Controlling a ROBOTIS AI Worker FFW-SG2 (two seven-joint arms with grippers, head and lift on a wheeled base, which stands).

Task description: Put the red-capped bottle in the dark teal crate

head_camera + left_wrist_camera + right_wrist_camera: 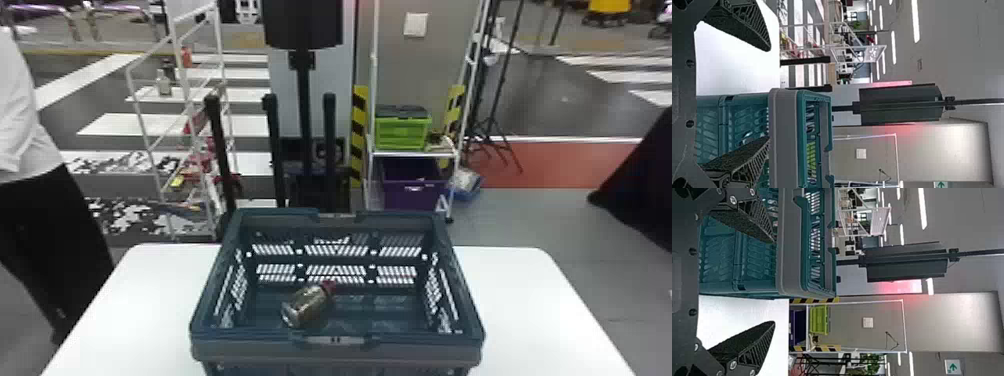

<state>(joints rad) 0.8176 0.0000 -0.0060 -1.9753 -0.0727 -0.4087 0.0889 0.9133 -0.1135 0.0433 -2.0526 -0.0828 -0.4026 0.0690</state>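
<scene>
Bottle [306, 306] lies inside crate [410, 354], beyond the near wall, long axis diagonal, cap [329, 286] far-right. Left gripper [769, 94] (likely nearer) and right gripper [775, 282] both spread, empty.

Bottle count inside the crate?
1. The red-capped bottle lies on its side on the floor of the dark teal crate, left of middle, toward the near wall, cap end pointing away and right. That wall could hide something low right behind it.
</scene>
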